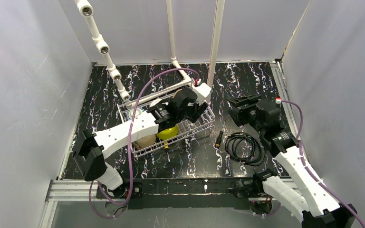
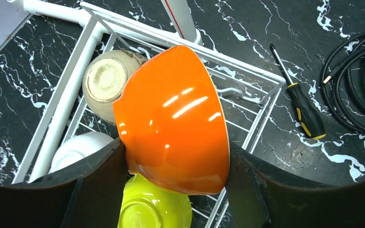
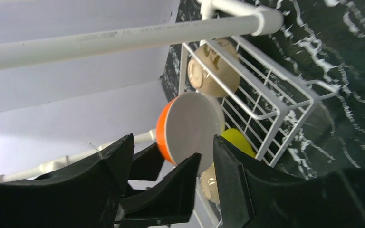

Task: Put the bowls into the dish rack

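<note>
Clamping the orange bowl (image 2: 176, 118) by its flanks, the left gripper (image 2: 176, 171) has its jaws spread to the bowl's width, one finger on each side. The bowl is tipped on its side and held over the rack (image 2: 261, 95), apparently not yet set down. The right gripper (image 3: 171, 161) is partly open and empty, off to the rack's right and facing it.

Five bowls lie in the rack: a tan bowl (image 2: 107, 80) at the far corner, a white bowl (image 2: 81, 147), a blue-patterned bowl at the left end, a yellow-green bowl (image 2: 154, 209) just under the orange one, and a second tan bowl (image 1: 145, 141) at the near end. So the task looks close to done, with the orange bowl left to place.

White pipes (image 1: 173, 33) run along the rack's far edge and stand upright at its corner, crowding that side. A screwdriver (image 2: 304, 109) and a cable coil (image 1: 242, 145) lie on the table (image 1: 247, 76) right of the rack, outside it.
</note>
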